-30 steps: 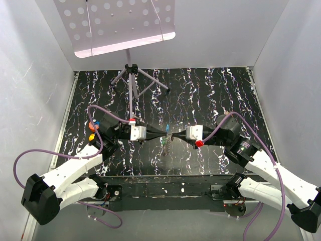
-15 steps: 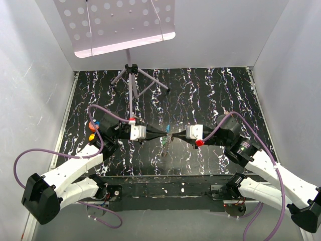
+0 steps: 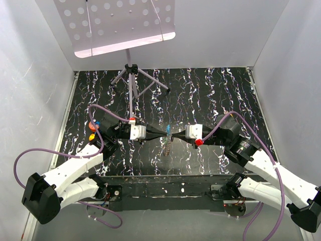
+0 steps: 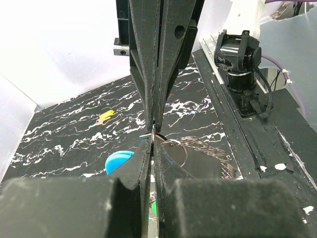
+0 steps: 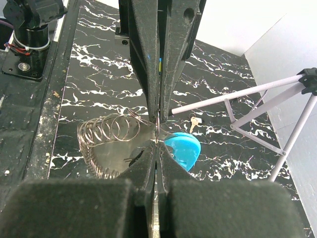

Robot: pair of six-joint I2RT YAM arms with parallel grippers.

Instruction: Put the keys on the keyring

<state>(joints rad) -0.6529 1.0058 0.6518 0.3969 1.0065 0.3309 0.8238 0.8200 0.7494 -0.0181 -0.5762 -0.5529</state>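
Left claw (image 3: 163,132), right claw (image 3: 174,135) clenched tip-to-tip on keyring (image 5: 183,148) | right wrist shows key (image 5: 194,122) (gold, on mat (image 5: 223,144)) | top view: indiscernible

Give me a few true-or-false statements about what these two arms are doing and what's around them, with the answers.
1. The left tool and right tool are both shut, tip to tip, pinching the keyring. True.
2. A blue tag hangs beside the tips. True.
3. The tripod lies flat on the mat. False: it stands upright at the back.
4. The mat holds no loose key. False: a small key lies on it.
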